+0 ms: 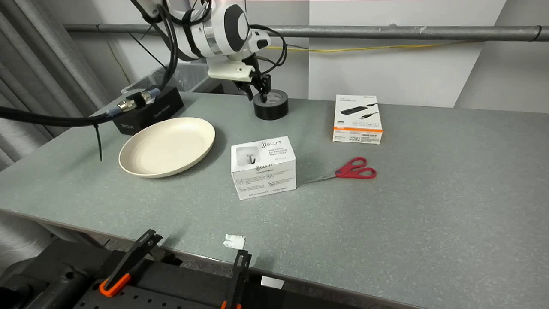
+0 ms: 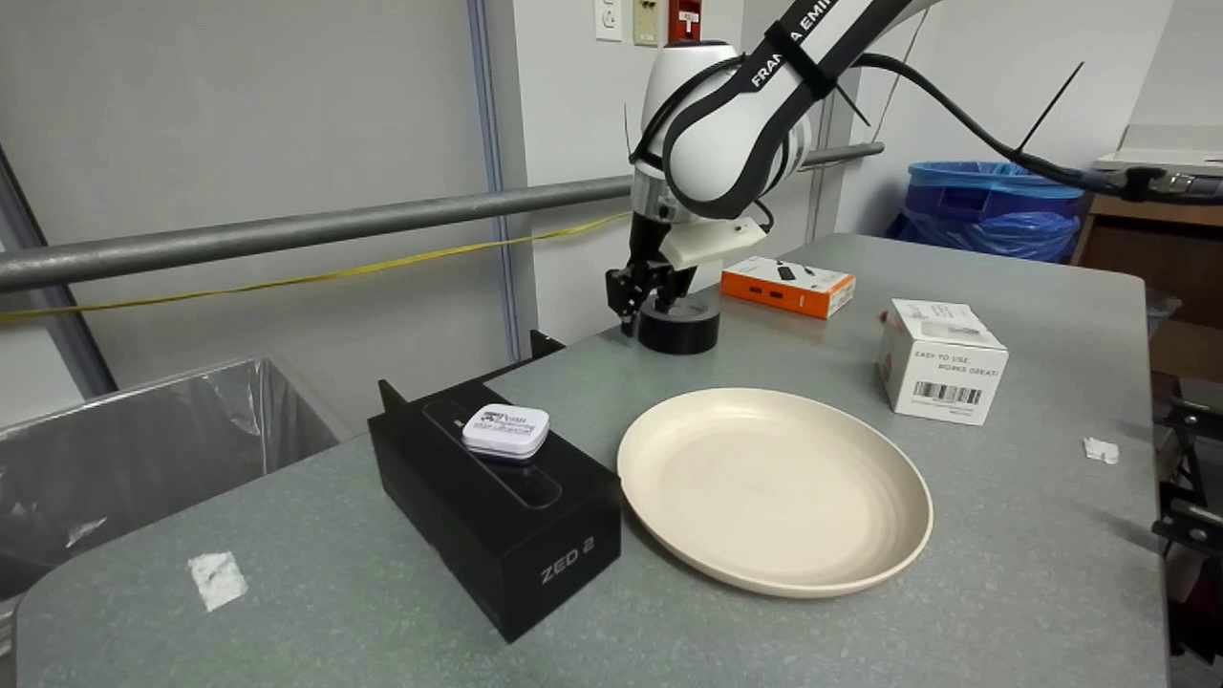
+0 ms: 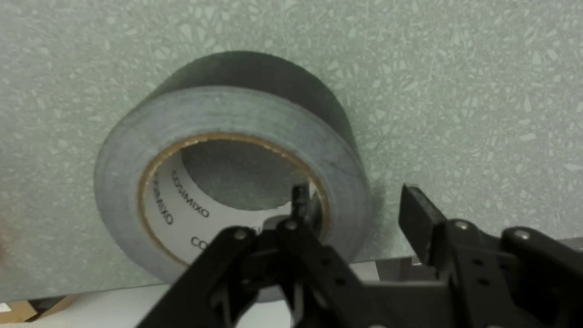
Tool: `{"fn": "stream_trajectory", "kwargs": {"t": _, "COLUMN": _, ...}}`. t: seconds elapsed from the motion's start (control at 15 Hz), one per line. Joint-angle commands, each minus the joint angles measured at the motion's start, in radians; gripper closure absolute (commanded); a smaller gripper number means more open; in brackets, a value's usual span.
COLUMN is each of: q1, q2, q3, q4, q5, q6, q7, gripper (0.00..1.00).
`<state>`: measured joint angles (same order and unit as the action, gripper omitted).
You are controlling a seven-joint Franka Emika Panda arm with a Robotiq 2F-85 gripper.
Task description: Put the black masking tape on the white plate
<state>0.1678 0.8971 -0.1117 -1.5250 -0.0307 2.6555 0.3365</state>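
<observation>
The tool (image 3: 356,209), spread apart, straddles one wall of the black masking tape (image 3: 218,111); the white plate (image 2: 776,489) lies away from the tool.

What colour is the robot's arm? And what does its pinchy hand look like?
The arm is mostly white and rounded, with dark panels. White letters starting FRAN stand out on black. Black cables run along it, and black straps wrap around it. The gripper is black, with two narrow fingers. A pale cream piece is mounted near it.
</observation>
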Motion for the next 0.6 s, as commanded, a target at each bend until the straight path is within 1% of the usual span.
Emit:
{"fn": "stream_trajectory", "kwargs": {"t": 0.0, "q1": 0.006, "q2": 0.008, "q3": -0.009, "q4": 0.055, "q5": 0.019, "q6": -0.02, "q7": 0.035, "gripper": 0.74}}
{"fn": "stream_trajectory", "kwargs": {"t": 0.07, "q1": 0.003, "q2": 0.003, "q3": -0.005, "q4": 0.055, "q5": 0.024, "q6": -0.023, "q7": 0.039, "gripper": 0.83}}
{"fn": "stream_trajectory", "kwargs": {"t": 0.2, "q1": 0.015, "q2": -0.011, "q3": -0.015, "q4": 0.048, "q5": 0.02, "q6": -0.031, "q7": 0.062, "gripper": 0.96}}
{"fn": "stream_trajectory", "kwargs": {"t": 0.33, "q1": 0.013, "q2": -0.043, "q3": -0.003, "q4": 0.02, "q5": 0.023, "q6": -0.029, "q7": 0.058, "gripper": 0.94}}
{"fn": "stream_trajectory", "kwargs": {"t": 0.47, "q1": 0.031, "q2": -0.116, "q3": -0.003, "q4": -0.061, "q5": 0.008, "q6": -0.026, "q7": 0.046, "gripper": 0.94}}
{"fn": "stream_trajectory", "kwargs": {"t": 0.53, "q1": 0.036, "q2": -0.168, "q3": 0.009, "q4": -0.125, "q5": 0.003, "q6": -0.012, "q7": 0.024, "gripper": 0.94}}
